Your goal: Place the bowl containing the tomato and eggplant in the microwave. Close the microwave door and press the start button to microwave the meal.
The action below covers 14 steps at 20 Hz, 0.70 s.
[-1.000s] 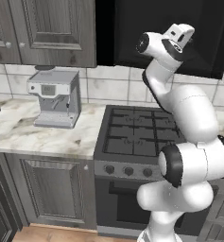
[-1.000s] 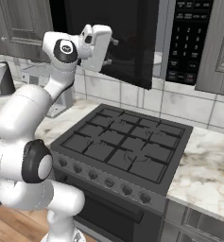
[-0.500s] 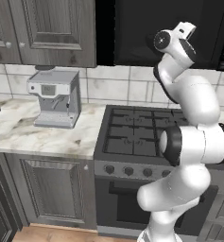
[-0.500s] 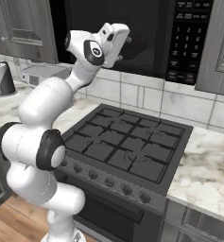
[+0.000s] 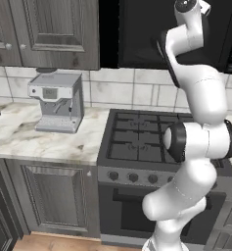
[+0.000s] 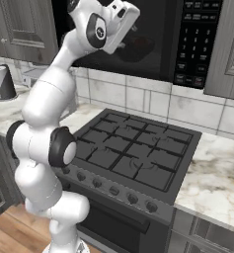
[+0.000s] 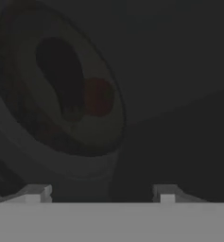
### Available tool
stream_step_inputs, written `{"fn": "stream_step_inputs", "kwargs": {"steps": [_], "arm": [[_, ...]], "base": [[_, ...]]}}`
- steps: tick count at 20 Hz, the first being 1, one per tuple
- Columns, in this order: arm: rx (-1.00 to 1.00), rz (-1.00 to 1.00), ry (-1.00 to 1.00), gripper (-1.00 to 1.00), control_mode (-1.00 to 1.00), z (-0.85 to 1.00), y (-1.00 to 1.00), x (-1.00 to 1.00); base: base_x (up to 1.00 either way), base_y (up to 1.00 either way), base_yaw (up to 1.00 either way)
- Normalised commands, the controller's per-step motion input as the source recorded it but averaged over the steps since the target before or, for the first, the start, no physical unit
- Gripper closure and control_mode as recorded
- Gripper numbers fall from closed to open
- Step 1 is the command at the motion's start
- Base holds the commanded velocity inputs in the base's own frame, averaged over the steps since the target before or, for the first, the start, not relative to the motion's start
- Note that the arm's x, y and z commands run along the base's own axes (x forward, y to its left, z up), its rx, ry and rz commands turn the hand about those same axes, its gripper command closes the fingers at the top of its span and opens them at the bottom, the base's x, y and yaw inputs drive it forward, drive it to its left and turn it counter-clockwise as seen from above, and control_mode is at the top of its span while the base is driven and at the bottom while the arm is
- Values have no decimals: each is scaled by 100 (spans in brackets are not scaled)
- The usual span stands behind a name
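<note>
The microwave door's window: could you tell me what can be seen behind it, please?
Behind the microwave door, the bowl shows dimly, with the tomato and the dark eggplant inside it. The tinted window hides any finer detail of the microwave's inside.

My arm (image 6: 44, 104) is glossy white all over, built of thick rounded segments like stacked tubes. Dark charcoal rings mark my joints, with a big black disc on my elbow (image 6: 64, 147) and a round dark cap on my wrist (image 6: 97, 30). My boxy white hand (image 6: 119, 20) ends in two small pale fingertips (image 7: 35, 193).
</note>
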Motion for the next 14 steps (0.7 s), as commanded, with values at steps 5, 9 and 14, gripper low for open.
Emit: {"fn": "stream_step_inputs", "kwargs": {"steps": [5,9,14], "arm": [[-15,24,-36,-100,-100,-44,55,-100],[-18,17,-52,-100,-100,-93,67,-100],[-3,6,-40,-100,-100,-39,33,-73]], "base": [[0,0,0],[0,0,0],[0,0,0]]}}
